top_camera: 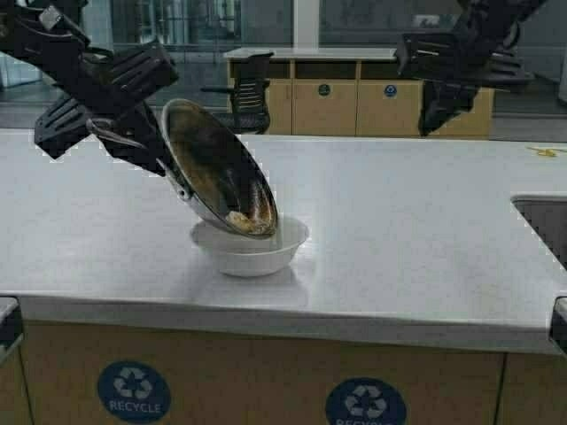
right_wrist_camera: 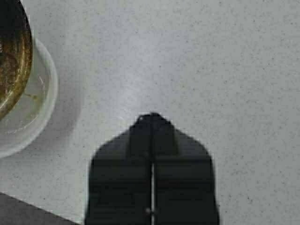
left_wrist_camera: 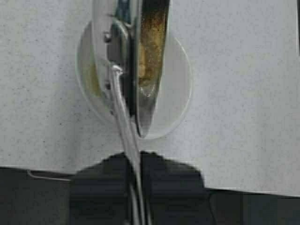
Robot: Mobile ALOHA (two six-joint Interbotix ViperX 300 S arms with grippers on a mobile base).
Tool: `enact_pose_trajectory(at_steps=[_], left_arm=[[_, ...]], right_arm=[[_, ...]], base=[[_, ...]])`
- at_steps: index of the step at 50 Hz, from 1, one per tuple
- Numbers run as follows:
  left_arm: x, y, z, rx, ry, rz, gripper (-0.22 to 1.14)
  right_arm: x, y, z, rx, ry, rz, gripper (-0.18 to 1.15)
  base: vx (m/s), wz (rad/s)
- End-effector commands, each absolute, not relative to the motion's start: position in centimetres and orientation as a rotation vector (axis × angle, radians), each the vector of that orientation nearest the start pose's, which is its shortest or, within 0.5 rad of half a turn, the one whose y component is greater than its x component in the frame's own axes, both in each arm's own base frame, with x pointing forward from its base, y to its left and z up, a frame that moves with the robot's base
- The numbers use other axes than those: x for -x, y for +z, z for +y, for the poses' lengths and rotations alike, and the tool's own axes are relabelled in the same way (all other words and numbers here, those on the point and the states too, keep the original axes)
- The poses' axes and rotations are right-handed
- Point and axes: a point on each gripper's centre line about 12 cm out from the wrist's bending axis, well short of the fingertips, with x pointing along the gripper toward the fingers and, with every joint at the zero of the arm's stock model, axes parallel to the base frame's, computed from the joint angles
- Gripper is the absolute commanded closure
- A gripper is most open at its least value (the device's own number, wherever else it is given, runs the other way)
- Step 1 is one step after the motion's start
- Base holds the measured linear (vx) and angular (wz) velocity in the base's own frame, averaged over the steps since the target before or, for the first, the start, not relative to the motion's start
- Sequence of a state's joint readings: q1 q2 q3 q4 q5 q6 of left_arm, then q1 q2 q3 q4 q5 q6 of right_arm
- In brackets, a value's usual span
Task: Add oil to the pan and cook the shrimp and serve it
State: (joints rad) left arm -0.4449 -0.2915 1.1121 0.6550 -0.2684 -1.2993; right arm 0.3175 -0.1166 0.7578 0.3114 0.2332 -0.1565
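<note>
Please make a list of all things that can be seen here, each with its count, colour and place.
Round stainless-steel pan: one, silver with brown-stained inside, tilted steeply over the bowl.
Small curled shrimp: one, pale whitish-pink, at the pan's lowest edge.
Round white bowl: one, white, on the counter under the pan.
Speckled counter: one, light grey, carrying the bowl.
Office chair: one, black, behind the counter.
Left gripper: black, shut on the pan's metal handle.
Right gripper: black, shut, raised above the counter, holding nothing.
</note>
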Motion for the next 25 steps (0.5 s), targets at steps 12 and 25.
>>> enact_pose_trajectory(at_steps=[12, 25], left_arm=[[-24.69, 16.83, -14.25, 0.455, -0.452, 0.669, 0.88], [-24.97, 17.26, -14.51, 0.351, -0.479, 0.622, 0.88]], right_arm=[[-32.65, 17.31, 11.64, -0.035, 0.303, 0.848, 0.91], [-32.67, 17.52, 11.64, -0.037, 0.303, 0.843, 0.91]], base=[[0.00, 0.00], [0.00, 0.00]])
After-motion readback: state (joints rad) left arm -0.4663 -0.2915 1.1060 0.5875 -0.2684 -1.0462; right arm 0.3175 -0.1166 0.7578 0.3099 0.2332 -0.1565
